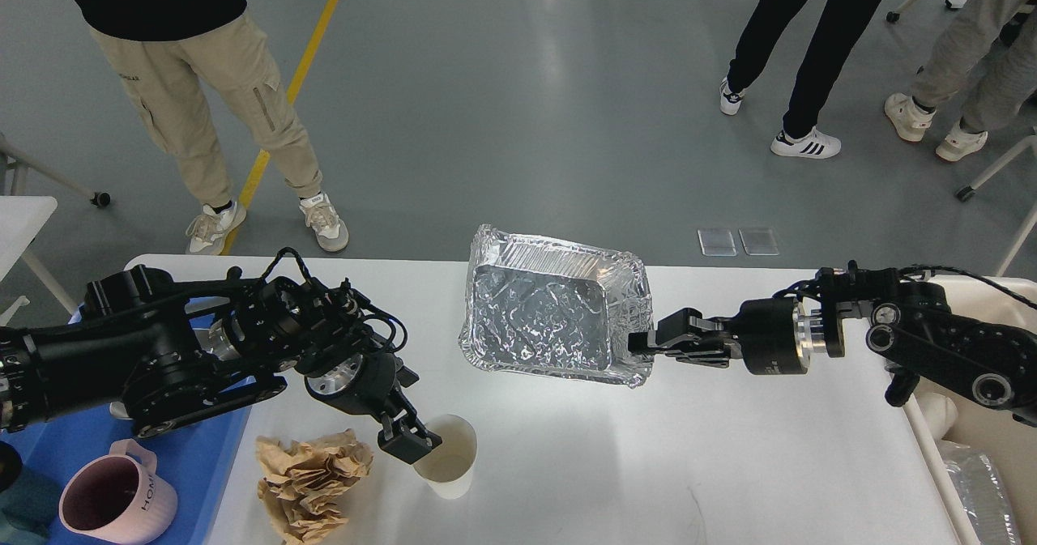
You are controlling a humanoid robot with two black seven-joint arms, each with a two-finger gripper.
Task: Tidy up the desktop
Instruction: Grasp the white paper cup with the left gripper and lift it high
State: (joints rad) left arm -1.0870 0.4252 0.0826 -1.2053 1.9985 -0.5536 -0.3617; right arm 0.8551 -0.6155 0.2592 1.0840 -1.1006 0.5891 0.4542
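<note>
The white desktop [729, 448] fills the lower part of the head view. My right gripper [644, 342] is shut on the right rim of a crumpled silver foil tray [543, 314] and holds it tilted above the desktop's far middle. My left gripper [409, 441] reaches down to the left rim of a white paper cup [447, 460] that stands upright near the front. Its fingers overlap the rim, and their gap does not show.
A crumpled brown paper ball [312, 472] lies just left of the cup. A blue tray [49, 440] at the left holds a pink mug [113, 500]. A beige bin [992, 440] stands at the right edge. People stand beyond the far edge.
</note>
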